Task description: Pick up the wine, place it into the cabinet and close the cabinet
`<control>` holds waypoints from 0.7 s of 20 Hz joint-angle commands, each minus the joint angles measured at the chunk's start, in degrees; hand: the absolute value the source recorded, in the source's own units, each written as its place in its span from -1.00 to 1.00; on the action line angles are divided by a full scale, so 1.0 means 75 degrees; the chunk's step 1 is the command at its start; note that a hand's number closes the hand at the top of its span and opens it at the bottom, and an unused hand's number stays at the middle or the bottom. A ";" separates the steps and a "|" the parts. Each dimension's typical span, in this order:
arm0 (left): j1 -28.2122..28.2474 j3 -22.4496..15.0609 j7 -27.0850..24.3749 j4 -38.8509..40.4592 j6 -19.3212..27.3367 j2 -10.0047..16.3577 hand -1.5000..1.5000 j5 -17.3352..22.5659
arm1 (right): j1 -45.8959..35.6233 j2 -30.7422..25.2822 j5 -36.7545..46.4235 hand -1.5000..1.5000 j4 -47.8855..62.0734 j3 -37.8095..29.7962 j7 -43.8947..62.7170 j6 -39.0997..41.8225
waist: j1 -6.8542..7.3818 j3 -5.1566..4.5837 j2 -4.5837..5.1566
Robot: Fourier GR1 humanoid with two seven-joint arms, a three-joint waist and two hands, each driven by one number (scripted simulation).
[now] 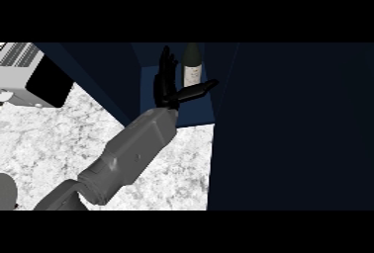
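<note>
Grey and smooth-cased, the left forearm (131,153) rises at a slant from the desk's near-left corner toward its far edge, its boxy segments rounded at the corners. It ends in the matte black left hand (168,94), which reaches into the opening of the cabinet (150,74). The fingers (166,66) are straight and spread slightly apart, pointing away from the camera, and the thumb (199,89) juts out sideways to the right; nothing is clamped. The wine bottle (192,64) stands upright inside the cabinet, just right of the fingers and just past the thumb; it is slender, dark olive at the tapered neck, with a pale label round the body. Whether the hand touches it cannot be told. The cabinet's walls are flat, deep navy and without gloss, and the opening is narrow, with little room either side of hand and bottle. A broad navy panel (292,123) covers the whole right side. The desk (44,143) is white speckled marble, open and bare along its left half. At its far-left corner sits a boxy appliance (22,69), white with a ribbed grille and a black side. A grey rounded shape (4,192) shows at the near-left edge.
</note>
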 commanded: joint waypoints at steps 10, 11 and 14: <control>0.0288 -0.0558 -0.0938 -0.0982 0.0449 0.0000 -1.00 0.0505 | -0.0108 -0.0084 -0.0189 -1.00 0.0247 -0.0233 -0.0105 0.0084 | 0.0151 0.0005 -0.0045; 0.0268 -0.0460 -0.0856 -0.0678 -0.0012 0.0000 -1.00 0.0496 | 0.0153 0.0097 0.0101 -1.00 -0.0097 0.0188 0.0149 -0.0129 | 0.0237 -0.0001 -0.0070; 0.0073 -0.0559 -0.0705 -0.0692 -0.0213 0.0000 -1.00 0.0567 | -0.0241 -0.0172 -0.0228 -1.00 -0.0055 -0.0144 0.0492 -0.0061 | 0.0270 0.0000 -0.0061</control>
